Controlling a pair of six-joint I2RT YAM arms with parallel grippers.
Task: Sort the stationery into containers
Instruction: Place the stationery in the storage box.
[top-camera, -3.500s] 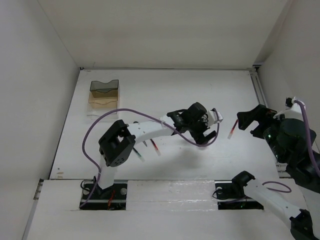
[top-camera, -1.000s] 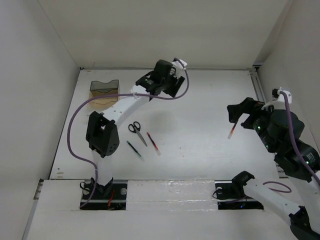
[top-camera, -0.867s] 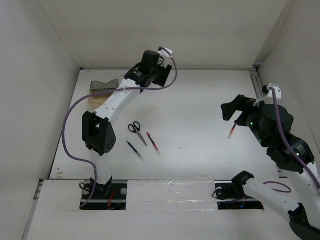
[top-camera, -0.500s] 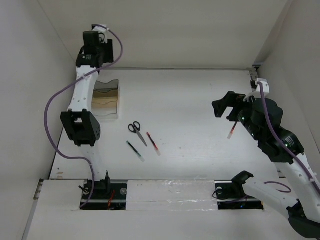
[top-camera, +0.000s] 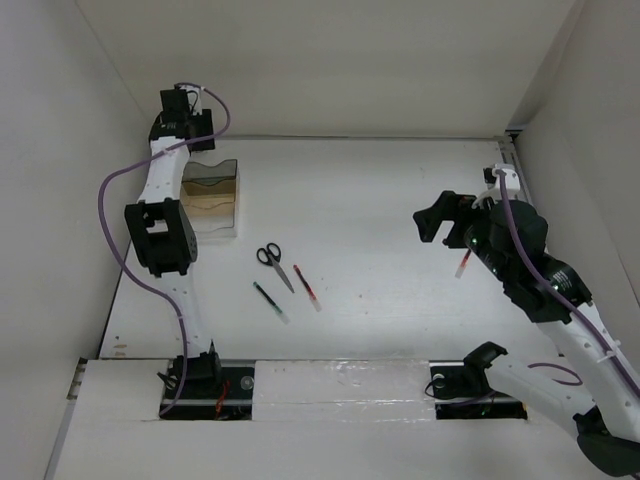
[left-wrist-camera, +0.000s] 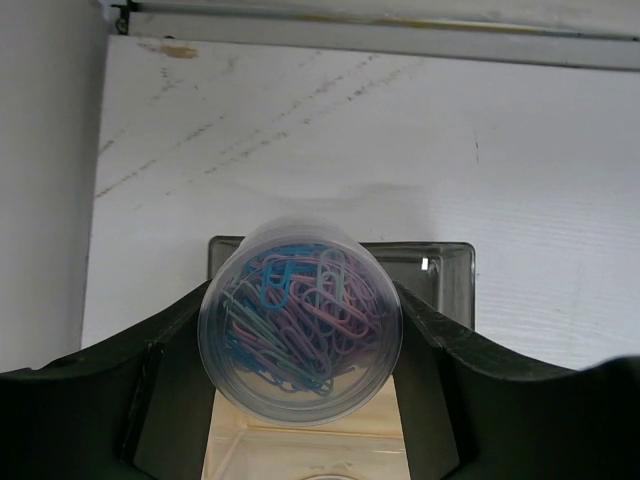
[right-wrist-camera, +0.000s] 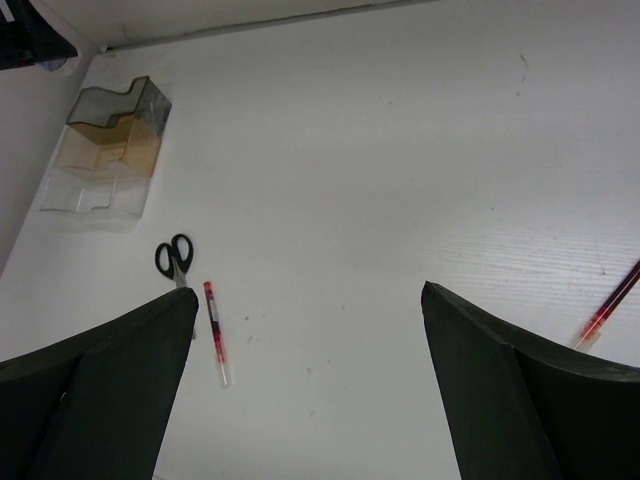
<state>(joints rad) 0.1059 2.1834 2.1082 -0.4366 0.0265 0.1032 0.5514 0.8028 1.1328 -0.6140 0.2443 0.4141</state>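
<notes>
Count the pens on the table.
3. A red pen lies just right of the scissors, a dark pen lies left of it, and a second red pen lies far right, alone. None seems hidden.

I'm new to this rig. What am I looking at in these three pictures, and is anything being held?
Two robot arms with two-finger grippers work at a white table. One picture looks down from above; the other two come from cameras on the wrists. The left gripper clamps a clear round tub of coloured paper clips by the clear box. The right gripper hangs open, empty. Scissors, a red pen, a dark pen and a second red pen lie on the table.
</notes>
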